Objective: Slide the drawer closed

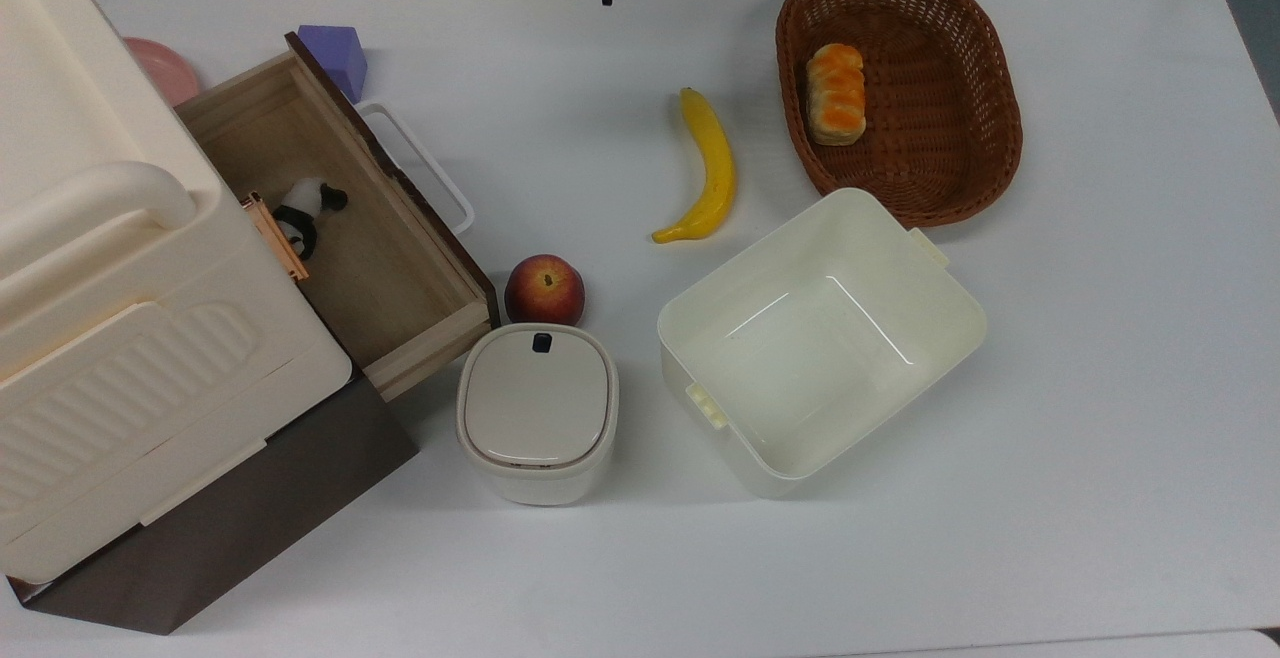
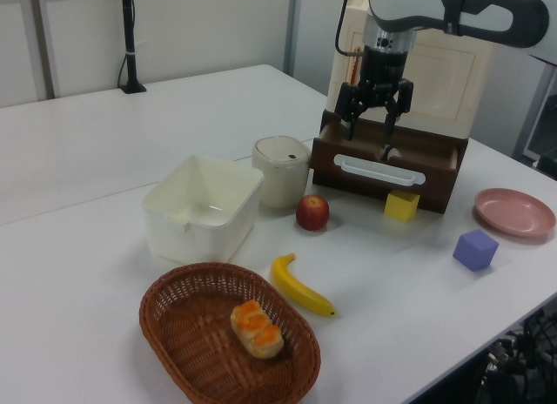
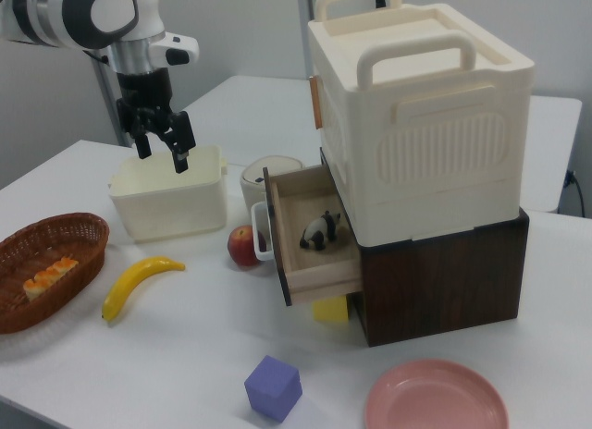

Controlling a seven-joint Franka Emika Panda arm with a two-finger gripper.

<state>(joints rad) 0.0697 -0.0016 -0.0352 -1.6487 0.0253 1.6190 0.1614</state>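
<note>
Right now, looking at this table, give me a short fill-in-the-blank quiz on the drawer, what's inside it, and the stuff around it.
1. The drawer stands ____, not shut.
2. Inside the drawer lies a small toy ____.
3. The bread sits in the wicker ____.
4. The gripper hangs above the table with its fingers ____, holding nothing.

Missing words: open; panda; basket; open

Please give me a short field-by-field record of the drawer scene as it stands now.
drawer: pulled open, white loop handle on its dark front
inside drawer: small panda figure
gripper: open, in the air, apart from the drawer
apple: on the table beside the drawer front
lidded container: next to the apple
task status: drawer not yet closed
</note>
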